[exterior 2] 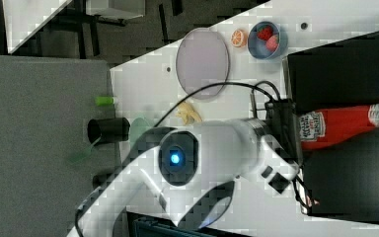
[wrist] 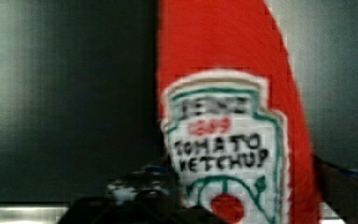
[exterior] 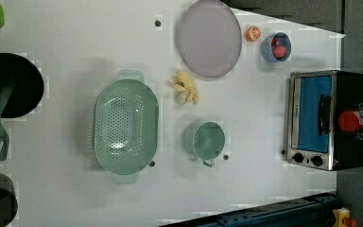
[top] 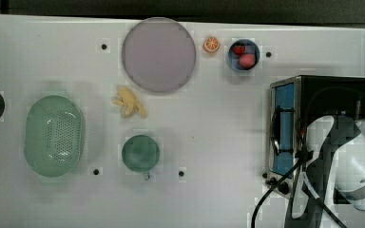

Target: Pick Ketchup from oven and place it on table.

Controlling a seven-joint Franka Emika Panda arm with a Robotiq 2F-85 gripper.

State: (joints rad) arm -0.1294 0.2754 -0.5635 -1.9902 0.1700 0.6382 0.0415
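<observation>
the ketchup bottle (exterior 2: 345, 123) stands on the black top of the toaster oven (exterior: 312, 118), which sits on the white surface (top: 218, 123). the robot's fingers (exterior: 361, 124) flank it; i can't tell whether they're gripping.

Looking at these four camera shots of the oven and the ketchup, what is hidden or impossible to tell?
- Ketchup: in the top view the arm covers it; in the wrist view its top and base run past the picture's edges.
- Hand: whether it already grips the bottle cannot be told; in the right view the arm blocks where they would meet.
- Oven: the blue glass door hides its inside in the left view.
</observation>
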